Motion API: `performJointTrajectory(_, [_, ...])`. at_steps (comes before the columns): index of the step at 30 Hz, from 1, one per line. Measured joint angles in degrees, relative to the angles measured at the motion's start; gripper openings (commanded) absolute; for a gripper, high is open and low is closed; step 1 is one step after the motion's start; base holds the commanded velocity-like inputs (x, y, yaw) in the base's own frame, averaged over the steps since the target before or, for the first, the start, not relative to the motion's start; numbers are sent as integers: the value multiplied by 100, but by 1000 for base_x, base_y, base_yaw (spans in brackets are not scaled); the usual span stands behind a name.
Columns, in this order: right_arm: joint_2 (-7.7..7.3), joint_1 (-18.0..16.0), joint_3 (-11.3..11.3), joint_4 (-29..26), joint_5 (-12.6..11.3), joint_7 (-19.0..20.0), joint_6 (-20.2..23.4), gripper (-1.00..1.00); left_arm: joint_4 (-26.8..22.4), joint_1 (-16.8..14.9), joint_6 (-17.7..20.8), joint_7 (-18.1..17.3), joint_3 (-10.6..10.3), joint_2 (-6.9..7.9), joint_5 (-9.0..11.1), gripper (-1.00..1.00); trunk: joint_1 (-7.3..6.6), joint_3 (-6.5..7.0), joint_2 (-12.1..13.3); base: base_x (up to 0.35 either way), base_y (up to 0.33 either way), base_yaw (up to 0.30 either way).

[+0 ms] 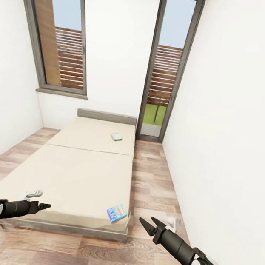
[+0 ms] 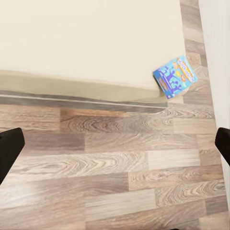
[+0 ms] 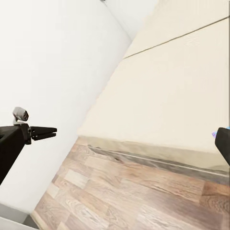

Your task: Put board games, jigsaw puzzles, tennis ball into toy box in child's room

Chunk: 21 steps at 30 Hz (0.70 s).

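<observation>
While both pincers point(image 1: 44, 206) point(image 1: 147, 222) gape empty, the blue board game point(image 1: 117, 213) lies askew at the bed's point(image 1: 65, 173) corner.

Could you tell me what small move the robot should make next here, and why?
Probably bring the right pincer toward the blue board game at the near corner of the bed. Both pincers hang open and empty over the floor, and that box lies closer than the white-and-green board game near the headboard.

Printing on the far board game point(image 1: 116, 136) too small to read; blue board game point(image 3: 214, 135) cut off by right wrist view's edge.
</observation>
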Motion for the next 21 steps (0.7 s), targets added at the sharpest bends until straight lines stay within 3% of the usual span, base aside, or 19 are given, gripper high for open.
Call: performJointTrajectory(21, [0, -1, 6, -1, 10, 0, -2, 100, -1, 1, 2, 0, 0, 4, 1, 100, 0, 1, 0, 0, 0, -13])
